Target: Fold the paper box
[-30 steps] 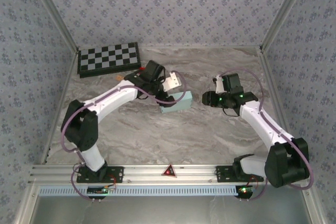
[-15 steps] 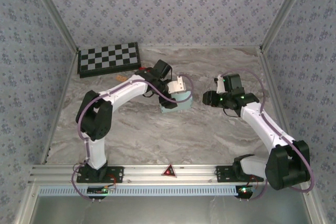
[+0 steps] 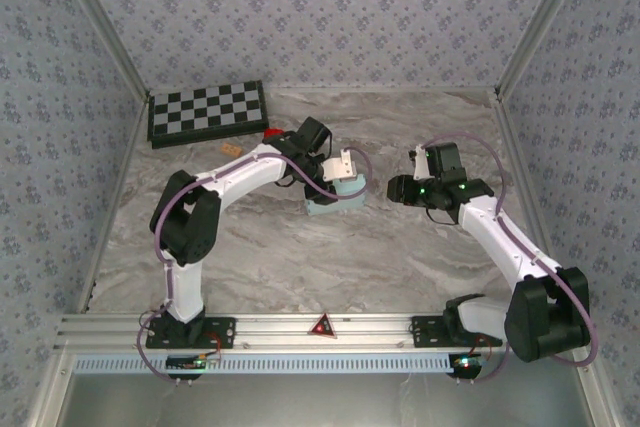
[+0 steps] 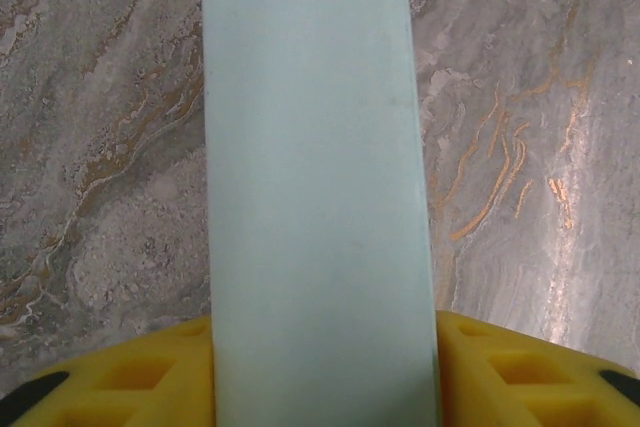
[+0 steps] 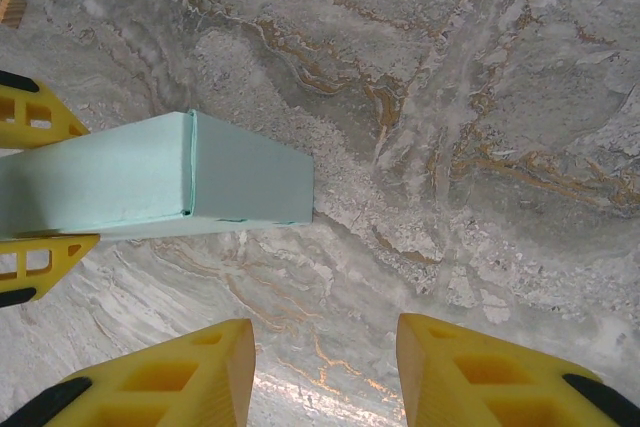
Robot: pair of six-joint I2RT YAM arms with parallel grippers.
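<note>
The paper box (image 3: 340,201) is a closed pale blue rectangular box lying on the marble table near the middle. My left gripper (image 3: 338,185) reaches over it from the back left. In the left wrist view the paper box (image 4: 315,197) runs straight out between the two yellow fingers (image 4: 120,387), which press against both of its long sides. My right gripper (image 3: 392,187) hovers just right of the box, open, with bare table between its fingers (image 5: 160,382). From the right wrist the box's end face (image 5: 250,172) shows, with the left gripper's fingers (image 5: 35,117) above and below the box.
A black-and-white checkerboard (image 3: 208,112) lies at the back left. A small tan piece (image 3: 228,148) and a red piece (image 3: 270,133) sit in front of it. Patterned walls enclose the table on three sides.
My left arm swung right and settled over the box, and its jaws narrowed onto the box's sides. The box stayed as it was. The right arm barely moved.
</note>
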